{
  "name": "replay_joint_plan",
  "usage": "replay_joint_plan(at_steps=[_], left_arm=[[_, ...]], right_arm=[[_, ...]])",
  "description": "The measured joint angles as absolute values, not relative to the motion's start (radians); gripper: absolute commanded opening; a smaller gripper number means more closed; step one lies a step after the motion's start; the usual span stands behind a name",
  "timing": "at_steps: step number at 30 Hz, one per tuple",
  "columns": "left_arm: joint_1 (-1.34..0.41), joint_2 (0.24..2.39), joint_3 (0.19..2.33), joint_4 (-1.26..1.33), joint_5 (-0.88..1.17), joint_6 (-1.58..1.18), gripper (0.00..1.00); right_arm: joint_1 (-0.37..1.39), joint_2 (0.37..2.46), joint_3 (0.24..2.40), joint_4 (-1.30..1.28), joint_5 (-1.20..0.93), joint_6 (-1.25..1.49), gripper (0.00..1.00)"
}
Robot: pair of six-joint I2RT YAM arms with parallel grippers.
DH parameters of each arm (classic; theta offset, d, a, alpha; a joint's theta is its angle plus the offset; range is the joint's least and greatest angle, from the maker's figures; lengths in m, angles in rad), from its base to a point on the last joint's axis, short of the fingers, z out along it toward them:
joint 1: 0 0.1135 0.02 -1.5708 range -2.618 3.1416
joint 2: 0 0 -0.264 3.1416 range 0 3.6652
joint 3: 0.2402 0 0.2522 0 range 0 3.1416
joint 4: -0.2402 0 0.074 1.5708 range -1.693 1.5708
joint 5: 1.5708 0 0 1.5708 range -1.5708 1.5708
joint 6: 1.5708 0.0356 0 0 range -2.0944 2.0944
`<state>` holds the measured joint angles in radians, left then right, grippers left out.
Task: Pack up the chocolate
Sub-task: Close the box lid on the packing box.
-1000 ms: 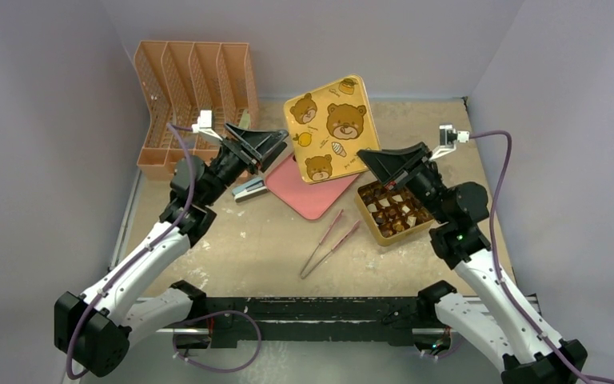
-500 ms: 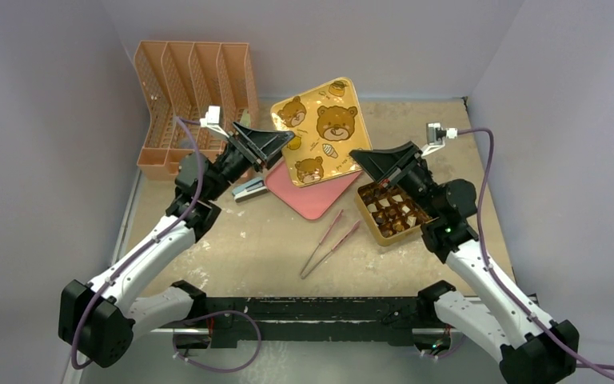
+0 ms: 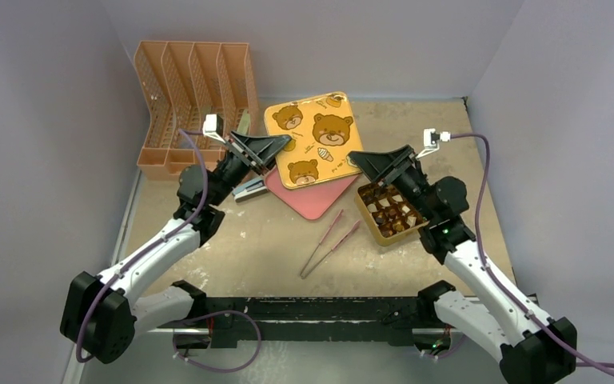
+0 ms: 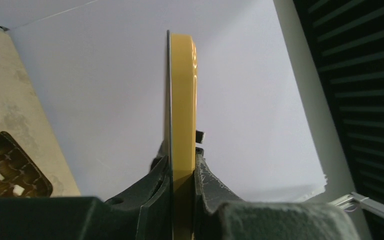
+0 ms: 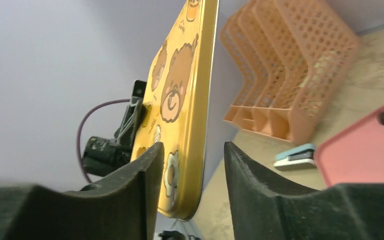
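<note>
I've got the yellow bear-print lid (image 3: 313,138) up off the counter (image 3: 248,248) in the upper centre of the overhead view. It is tilted and spans the gap between my two arms. My left gripper (image 3: 281,146) is clamped on the lid's left edge. In the left wrist view both fingers (image 4: 155,185) press against the two faces of the lid, which stands edge-on up the middle of the frame. My right gripper (image 3: 353,158) sits at the lid's right edge with its jaws parted. In the right wrist view the lid's rim runs between the two fingers, close to the left-hand one and with a clear gap to the right-hand one. It straddles the lid without pinching it.

The chocolate (image 3: 396,212) is in the gold gridded box (image 3: 370,221), right of centre in the overhead view, just below the right gripper and partly under that arm. I see dark brown pieces with a few pale ones sitting in the cells. I can't tell whether every cell is filled.

A pink tray (image 3: 312,202) lies on the counter beneath the lid's lower edge, just left of the box. Pink tongs (image 3: 329,242) lie lower in the frame, apart from both. A small blue-and-grey stapler (image 3: 248,190) sits just beside the tray's left corner, below the left gripper. An orange mesh file rack (image 3: 196,96) stands in the upper left.
</note>
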<state>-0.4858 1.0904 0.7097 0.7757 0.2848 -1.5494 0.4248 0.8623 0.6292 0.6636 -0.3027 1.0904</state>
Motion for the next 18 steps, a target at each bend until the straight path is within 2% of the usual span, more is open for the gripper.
replay_joint_plan(at_steps=[2, 4, 7, 11, 18], left_arm=[[-0.486, 1.092, 0.679, 0.801, 0.263, -1.581, 0.0], [-0.487, 1.106, 0.671, 0.814, 0.246, -1.601, 0.0], [-0.496, 1.15, 0.671, 0.853, 0.218, -1.617, 0.0], [-0.543, 1.243, 0.677, 0.894, 0.172, -1.621, 0.0], [-0.689, 1.491, 0.704, 0.98, 0.069, -1.621, 0.0]], right_arm=[[0.425, 0.847, 0.642, 0.58, -0.257, 1.042, 0.71], [0.425, 0.834, 0.677, 0.486, -0.205, 0.996, 0.75], [0.425, 0.802, 0.735, 0.356, -0.122, 0.936, 0.86], [0.425, 0.759, 0.817, 0.168, 0.015, 0.897, 0.93], [0.425, 0.797, 1.051, -0.199, 0.285, 0.864, 0.97]])
